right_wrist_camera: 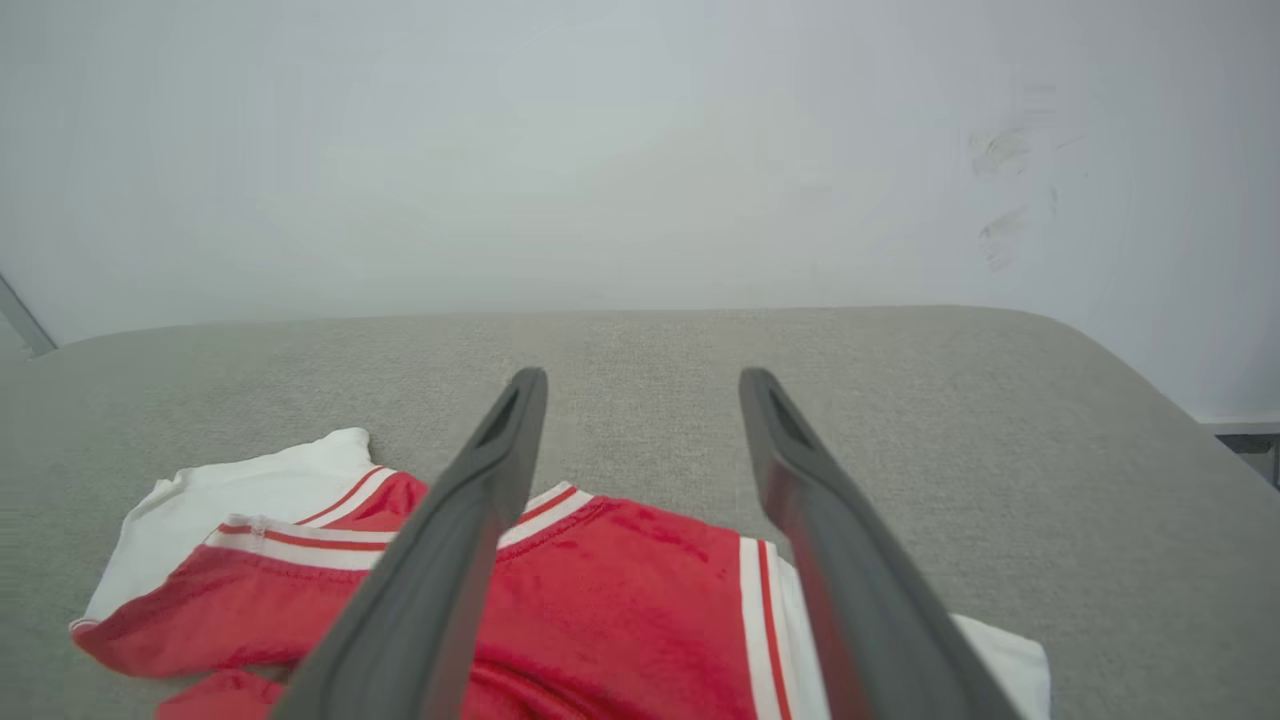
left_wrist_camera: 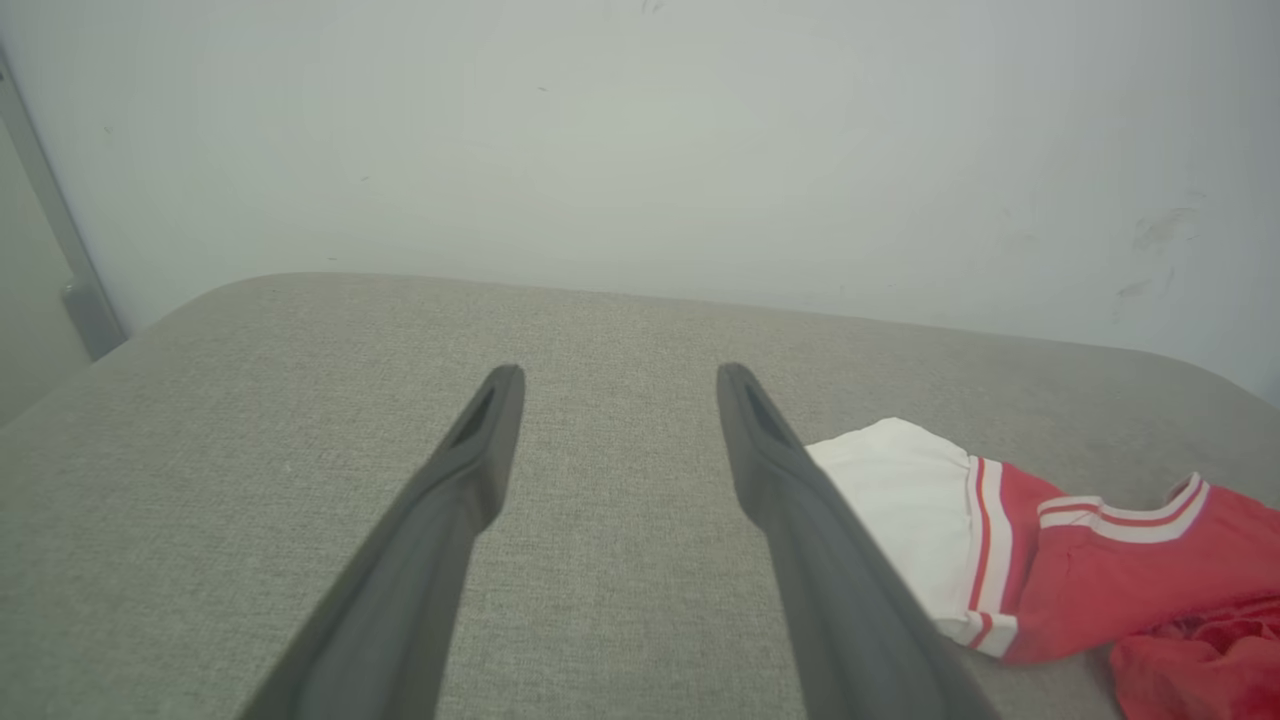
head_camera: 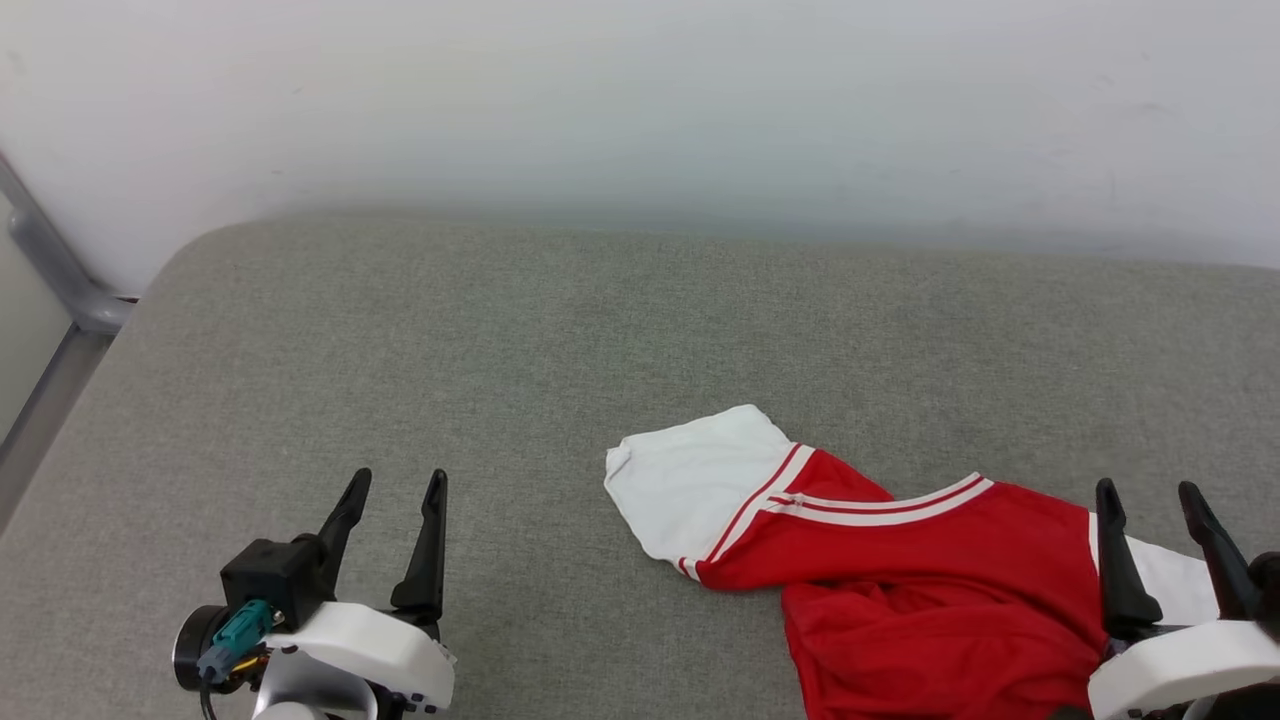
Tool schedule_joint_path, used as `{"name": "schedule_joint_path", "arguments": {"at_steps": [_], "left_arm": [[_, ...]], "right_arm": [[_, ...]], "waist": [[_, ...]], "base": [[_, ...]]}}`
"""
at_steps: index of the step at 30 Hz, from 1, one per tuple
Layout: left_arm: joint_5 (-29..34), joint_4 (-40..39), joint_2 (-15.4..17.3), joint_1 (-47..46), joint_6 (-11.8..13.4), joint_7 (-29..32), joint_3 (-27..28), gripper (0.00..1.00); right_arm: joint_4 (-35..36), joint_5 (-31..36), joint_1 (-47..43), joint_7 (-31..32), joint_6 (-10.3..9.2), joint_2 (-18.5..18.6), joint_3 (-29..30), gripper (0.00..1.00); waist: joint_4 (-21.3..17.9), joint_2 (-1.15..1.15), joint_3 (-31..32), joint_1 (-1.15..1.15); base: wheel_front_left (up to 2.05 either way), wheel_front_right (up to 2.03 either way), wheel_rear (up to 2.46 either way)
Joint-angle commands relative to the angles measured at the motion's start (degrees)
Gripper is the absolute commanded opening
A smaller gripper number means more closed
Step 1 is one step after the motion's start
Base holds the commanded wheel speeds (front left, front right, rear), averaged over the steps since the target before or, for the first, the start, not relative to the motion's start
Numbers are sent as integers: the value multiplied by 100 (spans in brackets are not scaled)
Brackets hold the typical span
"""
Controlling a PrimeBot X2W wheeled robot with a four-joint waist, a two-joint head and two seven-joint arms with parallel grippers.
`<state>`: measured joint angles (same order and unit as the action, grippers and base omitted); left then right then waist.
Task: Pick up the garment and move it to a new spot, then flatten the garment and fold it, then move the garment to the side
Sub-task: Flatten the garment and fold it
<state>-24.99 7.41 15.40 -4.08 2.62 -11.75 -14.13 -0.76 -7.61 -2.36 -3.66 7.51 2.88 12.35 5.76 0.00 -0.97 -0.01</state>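
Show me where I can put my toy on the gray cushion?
The left half of the cushion is bare, from the left hand up to the wall. So is the strip between shirt and wall. The near right is crowded: the shirt lies there under the open right hand.

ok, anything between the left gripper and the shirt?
Nothing visible. Bare grey cushion separates the open left gripper from the garment, white sleeve nearest; the open right gripper hangs over its other end.
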Motion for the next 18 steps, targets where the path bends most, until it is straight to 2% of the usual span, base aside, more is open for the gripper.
{"name": "schedule_joint_path", "arguments": {"at_steps": [1, 10, 14, 18], "left_arm": [[-24, -13, 31, 43, 40, 23, 8, 100], [-14, -25, 174, -86, 50, 231, -9, 100], [-65, 97, 247, -348, -109, 530, -122, 100], [-255, 359, 220, -842, -357, 1137, -298, 100]], "right_arm": [[253, -21, -165, 50, -4, 0, -115, 100], [1047, -47, -644, 464, -4, -2, -401, 100], [1290, 20, -691, 625, -4, -2, -459, 100], [1412, 27, -593, 757, -4, -3, -484, 100]], "waist": [[-43, 0, 28, 1], [-232, 0, 79, 1], [-319, 0, 17, 1], [-391, 0, -138, 1]], "base": [[0, 0, 0], [0, 0, 0], [0, 0, 0], [0, 0, 0]]}}
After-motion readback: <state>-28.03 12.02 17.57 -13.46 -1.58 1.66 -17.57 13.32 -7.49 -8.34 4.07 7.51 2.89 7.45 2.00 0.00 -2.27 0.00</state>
